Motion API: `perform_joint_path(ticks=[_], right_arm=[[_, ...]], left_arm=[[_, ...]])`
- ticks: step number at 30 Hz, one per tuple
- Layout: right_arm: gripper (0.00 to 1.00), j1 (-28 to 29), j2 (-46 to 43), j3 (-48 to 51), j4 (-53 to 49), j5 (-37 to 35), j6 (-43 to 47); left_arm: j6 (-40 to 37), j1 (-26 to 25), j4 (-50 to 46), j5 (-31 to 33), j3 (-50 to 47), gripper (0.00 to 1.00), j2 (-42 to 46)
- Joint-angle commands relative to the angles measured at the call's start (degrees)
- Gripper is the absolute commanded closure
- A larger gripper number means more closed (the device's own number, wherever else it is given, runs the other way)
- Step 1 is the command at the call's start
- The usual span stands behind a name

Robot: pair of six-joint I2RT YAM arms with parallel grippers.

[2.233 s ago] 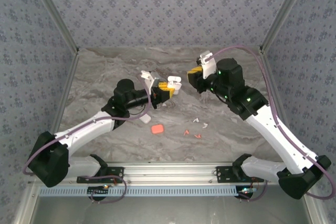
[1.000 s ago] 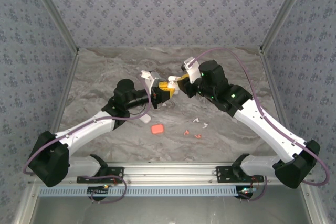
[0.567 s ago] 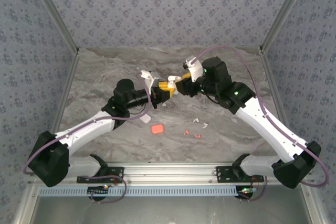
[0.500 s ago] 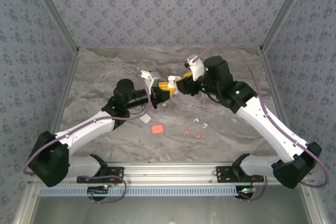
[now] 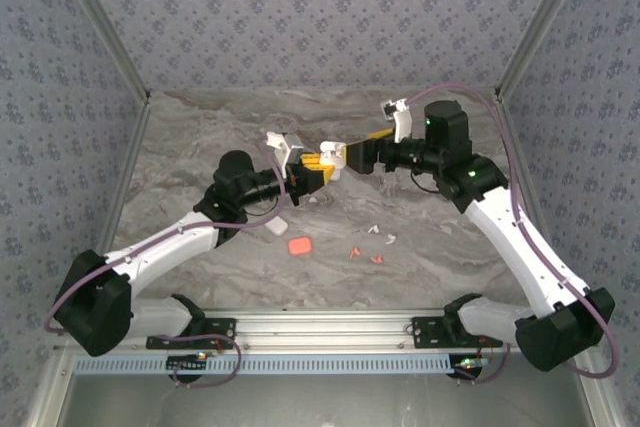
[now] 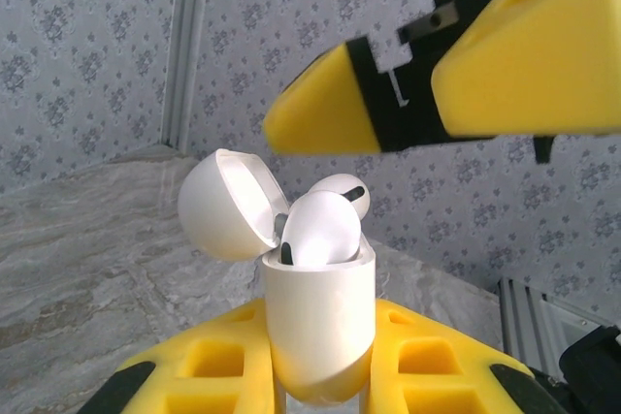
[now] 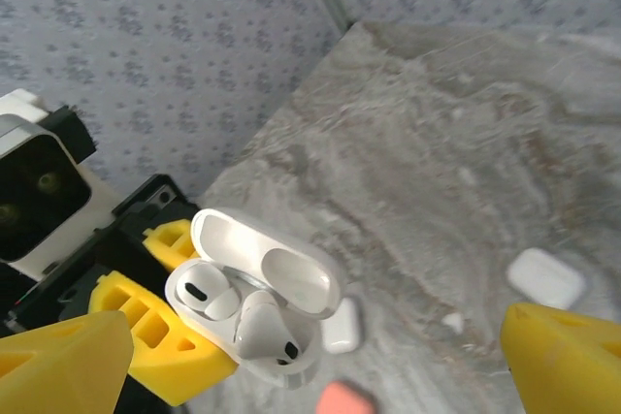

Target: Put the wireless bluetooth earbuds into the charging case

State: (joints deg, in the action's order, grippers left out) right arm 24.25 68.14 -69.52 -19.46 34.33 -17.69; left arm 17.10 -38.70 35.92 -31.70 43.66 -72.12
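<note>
Two small white earbuds with short stems (image 7: 209, 298) sit in the white, pebble-shaped charging case (image 6: 318, 327). Its round lid (image 6: 228, 206) is tipped back and open. In the left wrist view the buds poke up over the rim, and the front one looks a bit high, so it may not be all the way down.

The left gripper (image 5: 318, 167) is clamped on the bottom of the case and holds it up off the grey marble-look table (image 5: 200, 147). The right gripper (image 5: 352, 154) is just beside the case. Its yellow fingers (image 6: 330, 123) are spread wide apart and hold nothing.

I think the step now is leaving the bud in place. To do it well, the right gripper should pull straight away and not bump the lid or the buds. The left gripper should keep the case steady and upright so nothing tips out. A soft push on the high bud may help before the lid goes down.

More tiny white buds (image 5: 378, 232) and red buds (image 5: 365, 255) lie on the table, near a flat pink-red case (image 5: 298, 245).
</note>
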Motion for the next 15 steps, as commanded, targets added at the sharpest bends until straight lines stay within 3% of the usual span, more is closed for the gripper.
perform_joint_path(ticks=[1, 15], right_arm=[[0.0, -0.17, 1.31, 0.35, 4.93, 8.45, -5.1], [0.0, 1.81, 3.85, -1.87, 10.1, 15.36, -8.76]], left_arm=[[2.04, -0.24, 5.23, -1.85, 2.3, 1.0, 0.13], [2.42, -0.19, 5.17, -1.78, 2.27, 1.0, -0.65]])
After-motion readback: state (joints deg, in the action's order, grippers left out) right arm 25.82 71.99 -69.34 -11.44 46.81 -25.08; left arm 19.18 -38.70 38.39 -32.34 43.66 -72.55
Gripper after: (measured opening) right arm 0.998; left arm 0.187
